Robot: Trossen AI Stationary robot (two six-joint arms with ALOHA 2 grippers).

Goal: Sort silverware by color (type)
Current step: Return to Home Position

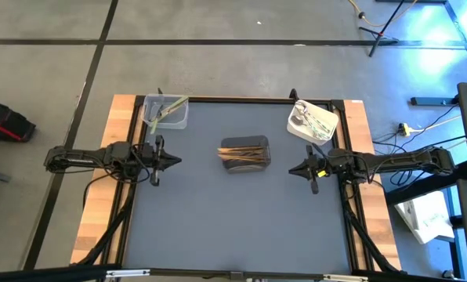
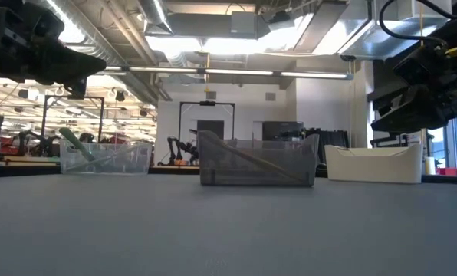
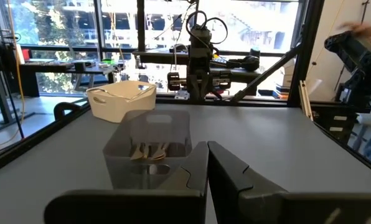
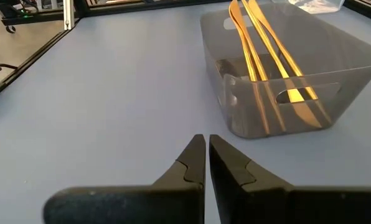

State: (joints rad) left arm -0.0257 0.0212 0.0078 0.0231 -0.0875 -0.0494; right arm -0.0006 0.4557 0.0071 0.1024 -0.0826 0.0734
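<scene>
1. Right gripper (image 4: 205, 138) — fingers pressed together on nothing, hovering over bare mat just beside the dark grey bin (image 4: 291, 81).
2. Left gripper (image 3: 207, 146) faces it from the bin's other side, likewise closed and empty.
3. Gold utensils (image 4: 266, 56) lie inside that centre bin. Green utensils (image 1: 164, 111) sit in the clear bin (image 1: 179, 119) on the left arm's side, and silver utensils (image 1: 308, 119) in the white bin (image 1: 328, 130) on the right arm's side. No utensil shows loose on the table (image 1: 218, 227).
4. Sorting looks finished, so homing well means drawing each arm straight back and level — clear of bin walls, fingers closed, no sweep across the centre.
</scene>
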